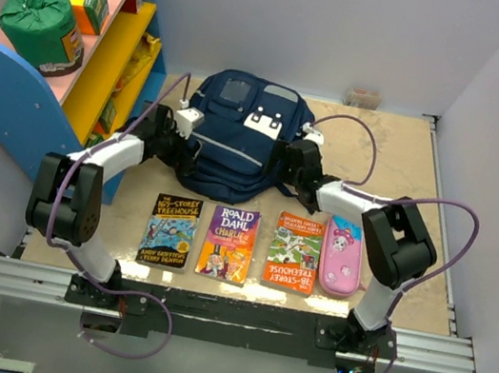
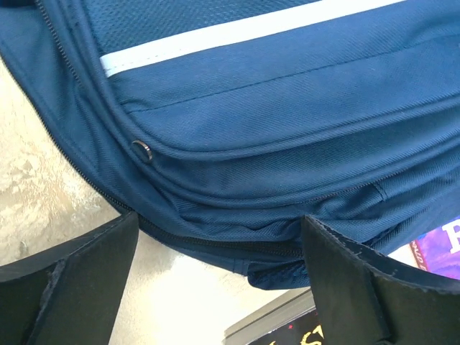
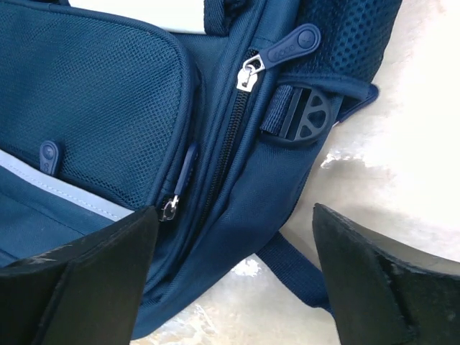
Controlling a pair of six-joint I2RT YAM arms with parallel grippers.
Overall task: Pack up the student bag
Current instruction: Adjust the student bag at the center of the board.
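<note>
On the table, towards its far side and about in the middle, the student bag lies flat with its front pocket and white patches facing up. Nearer to me, in one row just in front of the bag, I see three books and a pencil case: a Treehouse book, a Roald Dahl book, a second Treehouse book and then the pink pencil case at the right end.

I have the left gripper at the near left part of the bag. Its jaws stand wide apart and hold nothing; between them the wrist camera shows the bag's lower seams, the grey stripe and a small metal stud.

I have the right gripper at the bag's right side. It is also spread wide, with nothing in it. Its camera shows a zip slider with a long blue pull tab and a black strap buckle just beside it.

At the far left stands a coloured shelf with a green sack on it, well apart from the bag.
</note>
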